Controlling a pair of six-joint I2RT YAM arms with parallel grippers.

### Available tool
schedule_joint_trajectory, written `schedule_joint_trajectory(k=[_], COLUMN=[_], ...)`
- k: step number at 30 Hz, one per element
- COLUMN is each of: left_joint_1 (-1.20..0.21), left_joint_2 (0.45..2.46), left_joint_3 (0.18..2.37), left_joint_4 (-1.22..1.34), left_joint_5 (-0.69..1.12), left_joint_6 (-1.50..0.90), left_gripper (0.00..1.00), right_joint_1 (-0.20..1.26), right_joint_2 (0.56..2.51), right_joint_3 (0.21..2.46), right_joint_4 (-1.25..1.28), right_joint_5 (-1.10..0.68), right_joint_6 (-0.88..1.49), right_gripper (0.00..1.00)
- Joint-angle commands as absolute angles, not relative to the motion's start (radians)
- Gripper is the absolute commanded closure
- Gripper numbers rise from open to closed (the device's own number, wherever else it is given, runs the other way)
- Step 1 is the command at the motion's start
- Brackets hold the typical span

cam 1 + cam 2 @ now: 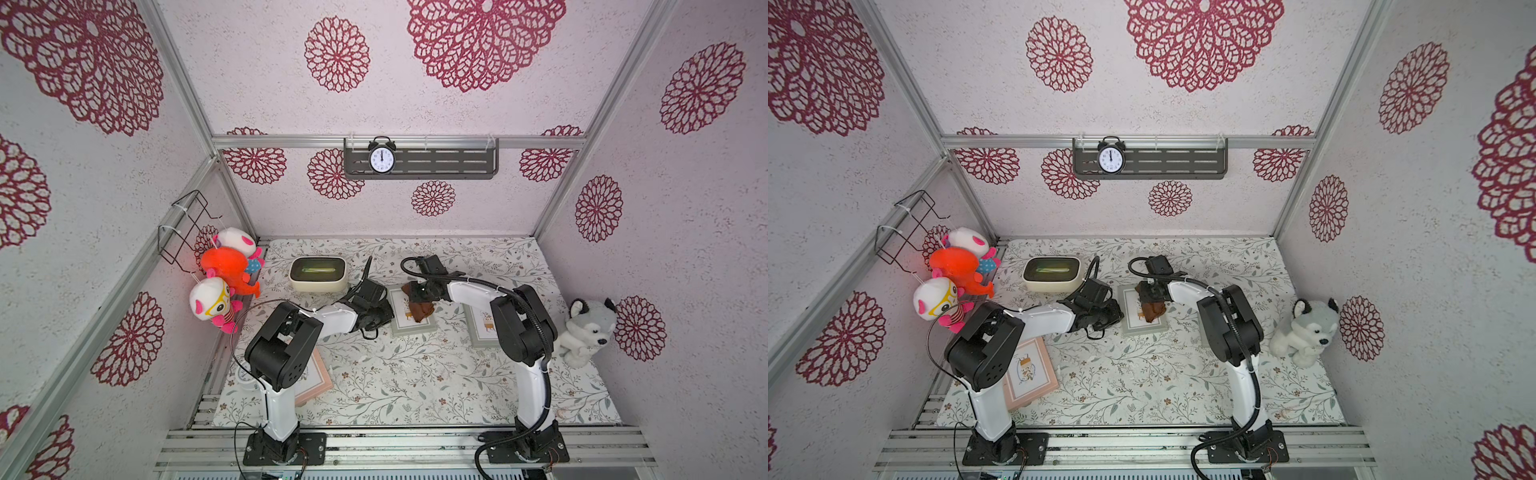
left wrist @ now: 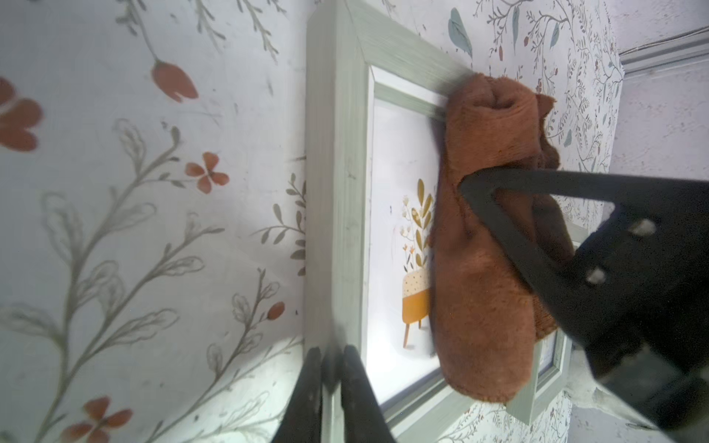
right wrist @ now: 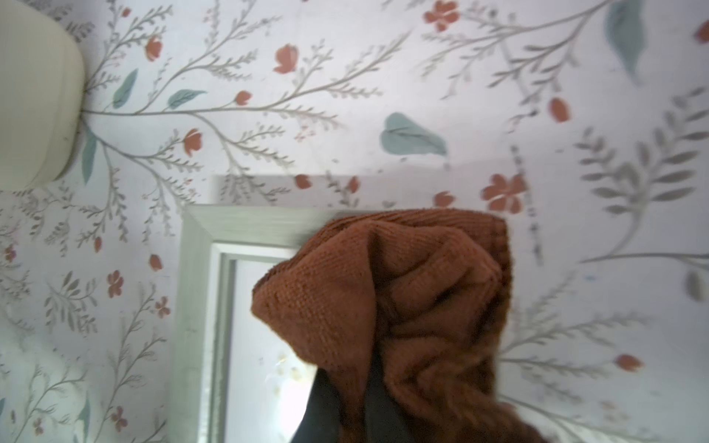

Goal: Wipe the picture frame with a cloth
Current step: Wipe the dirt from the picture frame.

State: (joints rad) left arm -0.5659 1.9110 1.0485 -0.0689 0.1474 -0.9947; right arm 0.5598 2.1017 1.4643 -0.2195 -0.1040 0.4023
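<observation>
Left gripper (image 2: 330, 368): is clamping the left rim of the picture frame (image 1: 411, 328), with one finger sitting on each side of that edge.
Right gripper (image 3: 349, 402): is pinching the cloth (image 1: 420, 309), with its jaws closed on the bunched fabric.
Cloth: is lying over the right half of the frame, draping past the far-right corner and the right edge (the glass on the left half is showing bare).
Picture frame: is lying flat at mid-table, between the two arms.
Far-left margin: the cream container (image 1: 318, 274) is standing apart from the frame's far-left corner.
Right margin: a second grey frame (image 1: 482, 330) is lying just beside the first frame, partly under the right arm.
Near margin: a broad stretch of the floral mat (image 1: 415, 374) is lying bare.
Near-left corner: a pink frame (image 1: 1030, 370) is lying partly under the left arm.
</observation>
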Motion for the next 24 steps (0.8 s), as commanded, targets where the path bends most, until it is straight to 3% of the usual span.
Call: schedule_joint_trajectory(k=[1, 7, 15, 24], left_joint_1=[-0.572, -0.572, -0.572, -0.572], left_joint_2=[2.022, 2.016, 2.028, 2.017], left_joint_3=[0.98, 0.965, 0.983, 0.966], left_joint_4=[-0.327, -0.321, -0.33, -0.323], left_joint_5=[0.081, 0.082, 0.081, 0.081], left_joint_6=[-0.986, -0.986, -0.983, -0.985], left_gripper=[0.87, 0.87, 0.87, 0.87], right_joint_1=[0.659, 0.469, 0.653, 0.49], right_joint_2=[2.177, 2.155, 2.213, 2.166], right_joint_3=[1.424, 1.426, 1.466, 1.478], right_joint_4=[-0.347, -0.368, -0.325, -0.38], right_joint_5=[-0.177, -0.002, -0.194, 0.043], right_joint_6=[0.416, 0.42, 0.437, 0.447], right_gripper=[1.0, 1.0, 1.0, 1.0])
